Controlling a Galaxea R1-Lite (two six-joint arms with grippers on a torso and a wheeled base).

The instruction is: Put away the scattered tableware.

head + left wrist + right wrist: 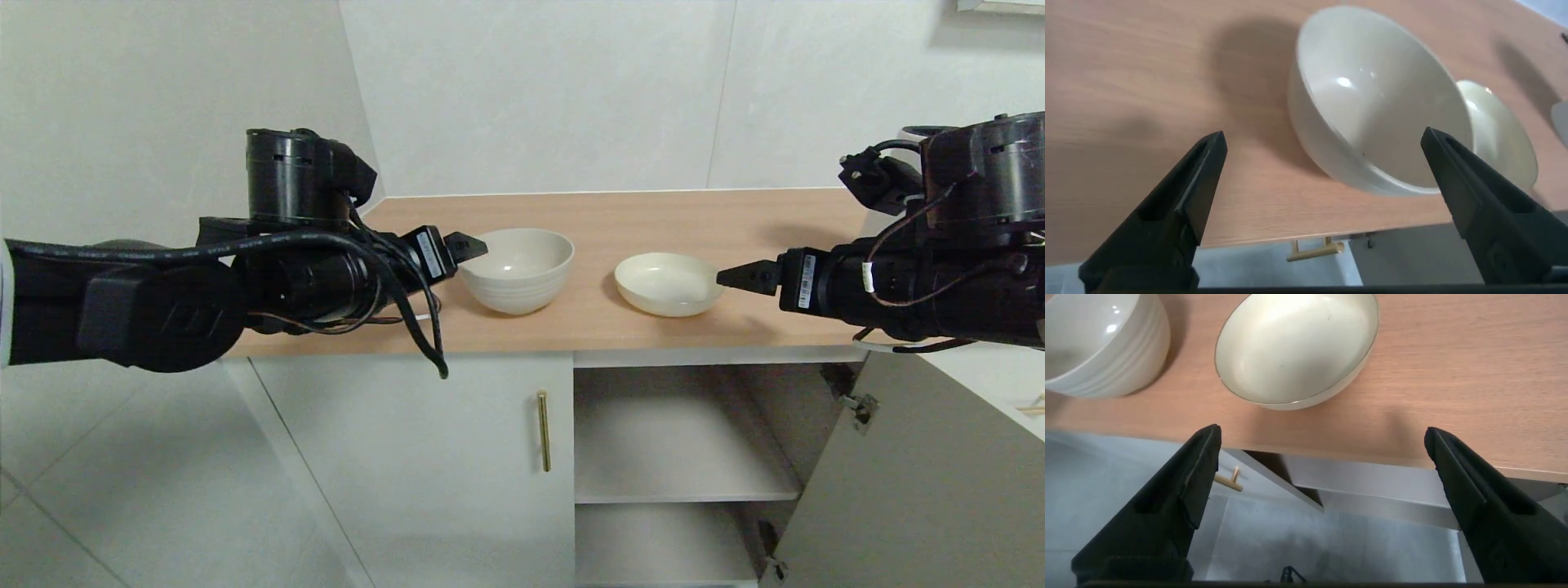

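Starting at our left gripper (1323, 143), we find its fingers spread wide with nothing between them. It is held level with the deep ribbed bowl (518, 269), its tip close to the rim on the bowl's left side; we cannot tell whether it touches. Our right gripper (1321, 439) is likewise parted and empty, its tip close to the right edge of the shallow bowl (665, 284), with that bowl lying ahead of the fingers, not between them.

Both bowls sit upright on the wooden countertop (653, 216), near its front edge, side by side but apart from each other. Below the shallow bowl the cabinet stands ready: its right door (898, 474) is swung open, showing a shelf (678, 457), while the left door with the brass handle (543, 430) is shut.

We judge the task barely begun. The cabinet is open and each arm is lined up on a bowl, yet neither bowl is grasped or lifted. Gripping, carrying down and setting each on a shelf all remain.
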